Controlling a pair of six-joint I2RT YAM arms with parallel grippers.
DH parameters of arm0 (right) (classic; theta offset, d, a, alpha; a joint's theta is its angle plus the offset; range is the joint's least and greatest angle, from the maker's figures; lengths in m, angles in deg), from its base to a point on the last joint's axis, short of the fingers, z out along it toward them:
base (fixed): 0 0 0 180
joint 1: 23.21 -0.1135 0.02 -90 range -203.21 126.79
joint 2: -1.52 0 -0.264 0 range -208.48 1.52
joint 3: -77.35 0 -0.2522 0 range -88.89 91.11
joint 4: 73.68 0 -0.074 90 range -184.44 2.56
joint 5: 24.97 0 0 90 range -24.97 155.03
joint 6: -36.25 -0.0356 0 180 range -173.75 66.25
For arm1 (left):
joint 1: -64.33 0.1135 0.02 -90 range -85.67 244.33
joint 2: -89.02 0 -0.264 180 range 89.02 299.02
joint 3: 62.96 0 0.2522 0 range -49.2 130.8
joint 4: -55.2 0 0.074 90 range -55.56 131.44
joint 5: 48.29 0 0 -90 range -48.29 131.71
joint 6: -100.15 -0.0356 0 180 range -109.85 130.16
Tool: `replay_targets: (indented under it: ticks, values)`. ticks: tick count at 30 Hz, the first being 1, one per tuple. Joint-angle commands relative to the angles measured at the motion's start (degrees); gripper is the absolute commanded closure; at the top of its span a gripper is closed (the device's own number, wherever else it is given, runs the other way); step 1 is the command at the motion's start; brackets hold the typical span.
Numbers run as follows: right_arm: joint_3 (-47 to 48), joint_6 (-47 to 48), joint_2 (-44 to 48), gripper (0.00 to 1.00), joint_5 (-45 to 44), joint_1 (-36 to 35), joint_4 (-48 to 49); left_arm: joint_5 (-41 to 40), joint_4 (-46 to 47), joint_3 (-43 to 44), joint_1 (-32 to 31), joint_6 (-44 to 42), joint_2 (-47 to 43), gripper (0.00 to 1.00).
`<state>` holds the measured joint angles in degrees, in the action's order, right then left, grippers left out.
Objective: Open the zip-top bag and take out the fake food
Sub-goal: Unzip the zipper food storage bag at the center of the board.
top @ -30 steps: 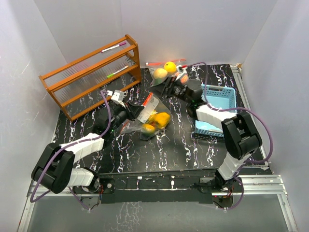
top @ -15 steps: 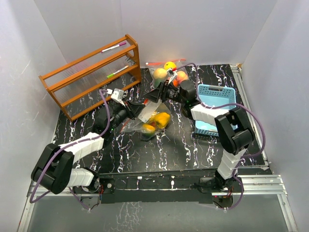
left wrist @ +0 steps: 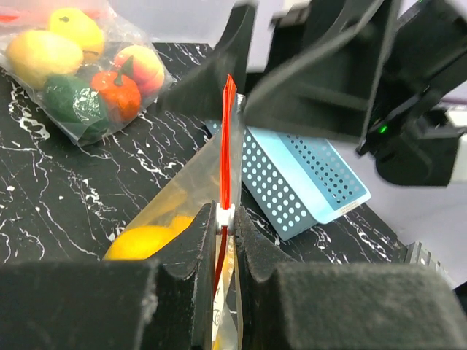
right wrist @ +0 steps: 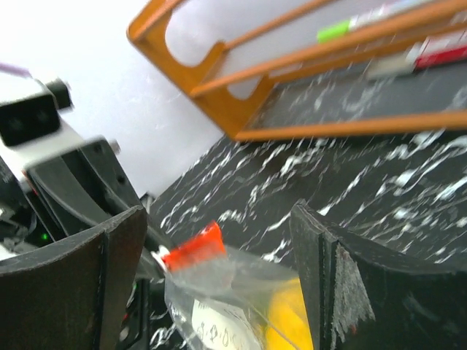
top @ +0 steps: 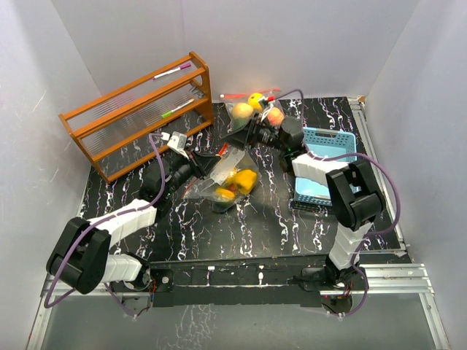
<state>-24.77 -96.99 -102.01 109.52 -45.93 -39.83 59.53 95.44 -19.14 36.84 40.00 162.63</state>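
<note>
Zip-top bag (left wrist: 191, 182) sits pinched in left tool (left wrist: 225, 220).

Zip-top bag (right wrist: 219, 302) print blurred, nothing legible

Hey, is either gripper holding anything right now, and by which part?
The left gripper pinches the bag by its red zip strip. The right gripper is open around the same strip, holding nothing.
</note>
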Motion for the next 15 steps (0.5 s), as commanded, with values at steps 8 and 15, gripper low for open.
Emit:
replay_targets:
  ticks: [8, 15]
  values:
    - [-2.51, -2.55, -0.61, 0.90, 0.19, -5.23, 6.25, 0.27, 3.52, 3.76, 0.37, 1.60, 2.82, 1.00]
    - [-2.53, 4.17, 3.13, 0.92, -6.89, -3.60, -3.78, -1.73, 1.60, 2.09, 0.37, 1.46, 1.10, 1.00]
